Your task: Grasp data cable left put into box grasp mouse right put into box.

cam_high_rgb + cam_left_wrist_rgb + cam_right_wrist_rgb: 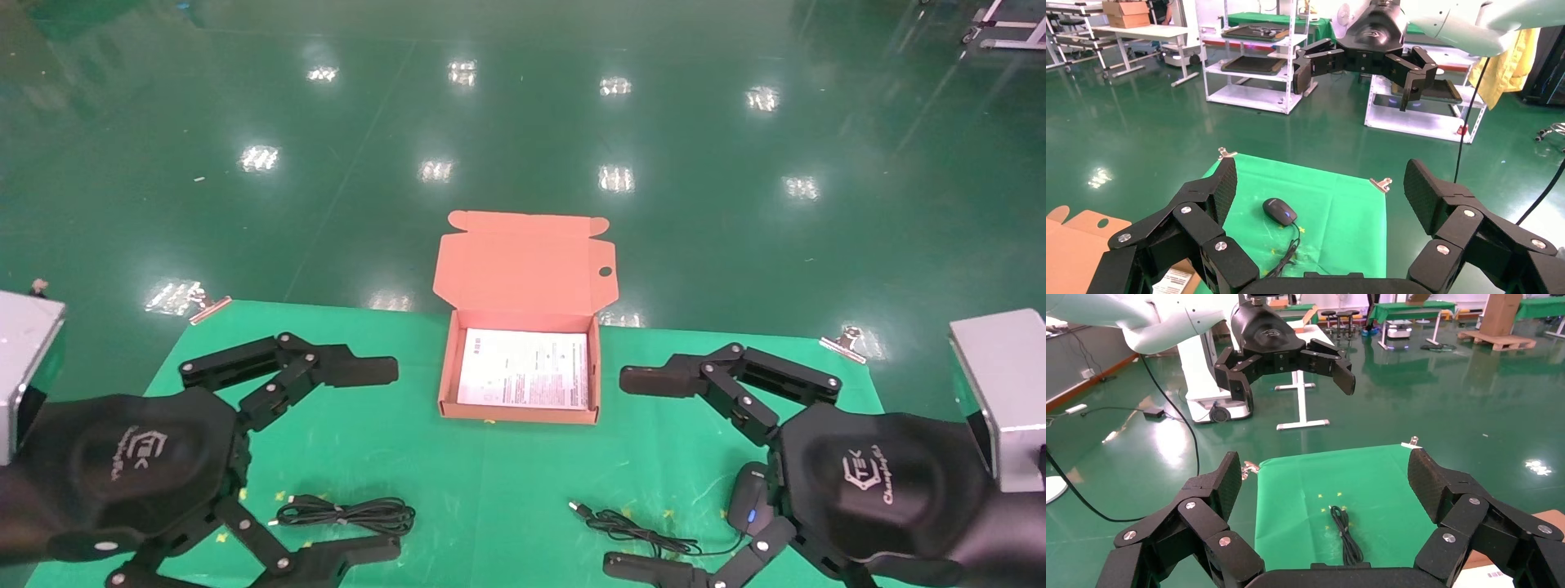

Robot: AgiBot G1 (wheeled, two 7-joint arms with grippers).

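Hovering over the green bench [490, 482], both grippers hold nothing, and nothing has gone into the box [445, 384] yet. The left gripper [372, 461] sits at about eight o'clock in the head view with its jaws spread wide. The data cable [343, 514] lies on the bench between those two fingers, close to the lower one. Its bundle runs long from nine to three o'clock, its plug end toward nine, so the jaws already straddle its narrow width. The right gripper [637, 474] mirrors this at four o'clock, jaws equally wide and empty. The mouse [749, 498] rests beside that gripper's palm, its cord trailing toward nine o'clock. The box stands open at twelve o'clock, lid flap upright, a white sheet [525, 369] on its floor. By my reckoning the left arm is far nearer the cable and needs mainly to tip its fingers down, drop and close across it.
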